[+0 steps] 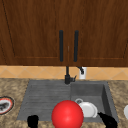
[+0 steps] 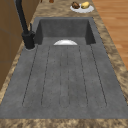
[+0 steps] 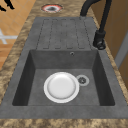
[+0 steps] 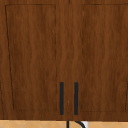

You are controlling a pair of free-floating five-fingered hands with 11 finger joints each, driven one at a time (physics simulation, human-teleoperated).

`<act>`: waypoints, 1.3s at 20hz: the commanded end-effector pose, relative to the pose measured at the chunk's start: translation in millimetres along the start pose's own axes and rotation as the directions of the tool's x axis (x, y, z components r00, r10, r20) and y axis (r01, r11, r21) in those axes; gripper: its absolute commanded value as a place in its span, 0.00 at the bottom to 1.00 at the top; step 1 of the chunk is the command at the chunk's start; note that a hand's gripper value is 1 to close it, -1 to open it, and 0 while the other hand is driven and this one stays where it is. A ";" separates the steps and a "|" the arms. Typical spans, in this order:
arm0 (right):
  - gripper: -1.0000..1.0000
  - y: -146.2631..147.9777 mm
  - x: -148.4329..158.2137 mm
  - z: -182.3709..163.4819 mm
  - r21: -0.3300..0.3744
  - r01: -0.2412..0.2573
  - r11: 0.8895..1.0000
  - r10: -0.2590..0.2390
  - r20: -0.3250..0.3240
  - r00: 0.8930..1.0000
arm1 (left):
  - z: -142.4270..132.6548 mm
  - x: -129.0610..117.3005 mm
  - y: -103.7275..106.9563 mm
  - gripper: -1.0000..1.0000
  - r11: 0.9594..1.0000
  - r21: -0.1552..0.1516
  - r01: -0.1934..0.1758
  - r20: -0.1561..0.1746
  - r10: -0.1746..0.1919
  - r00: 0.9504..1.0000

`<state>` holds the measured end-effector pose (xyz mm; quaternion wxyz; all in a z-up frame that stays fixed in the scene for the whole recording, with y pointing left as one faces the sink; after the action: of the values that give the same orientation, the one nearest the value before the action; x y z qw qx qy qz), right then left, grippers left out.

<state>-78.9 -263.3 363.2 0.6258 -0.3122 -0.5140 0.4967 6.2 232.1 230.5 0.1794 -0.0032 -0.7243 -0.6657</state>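
Note:
My left hand (image 1: 32, 121) hovers at the bottom left, over the front edge of the drainboard (image 1: 45, 97), holding nothing. In the right side view its straight fingers (image 3: 8, 3) show at the top left, off the counter's front. My right hand (image 1: 108, 120) floats at the bottom right by the basin's front corner, its fingers stretched toward the basin and empty. A big red ball (image 1: 67, 114) floats between the hands in front of the sink, touching neither. A white plate (image 1: 87, 109) (image 3: 61, 87) lies flat in the basin beside the drain (image 3: 82, 80).
The black faucet (image 1: 67, 75) (image 2: 25, 27) (image 3: 100, 37) stands at the back. A red-rimmed plate (image 1: 5, 105) (image 3: 51, 8) lies on the left counter. A plate with fruit (image 2: 81, 6) sits on the right counter. The wall cabinet (image 4: 64, 60) with two black handles is closed.

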 end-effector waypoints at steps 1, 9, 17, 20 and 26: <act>0.00 1.4 -0.3 1.5 0.000 0.000 1.000 0.000 0.000 1.000 | 0.0 0.0 0.0 0.50 1.000 0.000 0.000 0.000 0.000 1.000; 0.00 2.1 -0.4 2.2 0.001 0.000 1.000 0.000 0.000 1.000 | 0.0 0.0 0.0 0.50 1.000 0.000 0.000 0.000 0.000 1.000; 0.00 1.8 0.0 0.8 0.014 0.001 1.000 -0.001 -0.004 1.000 | 0.0 0.0 0.0 0.50 1.000 0.000 0.000 0.000 0.000 1.000; 0.00 1.9 -0.1 1.2 0.009 0.000 1.000 0.000 -0.002 1.000 | 0.0 0.0 0.0 0.50 1.000 0.000 0.000 0.000 0.000 1.000; 0.50 1.3 -0.1 1.3 -0.001 -0.012 1.000 0.012 0.002 1.000 | -0.5 0.5 1.0 0.00 1.000 0.010 -0.004 -0.008 0.004 1.000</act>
<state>-80.4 -263.1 362.7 0.6223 -0.3158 -0.5138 0.4991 5.9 231.7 230.7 0.1850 -0.0029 -0.7268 -0.6614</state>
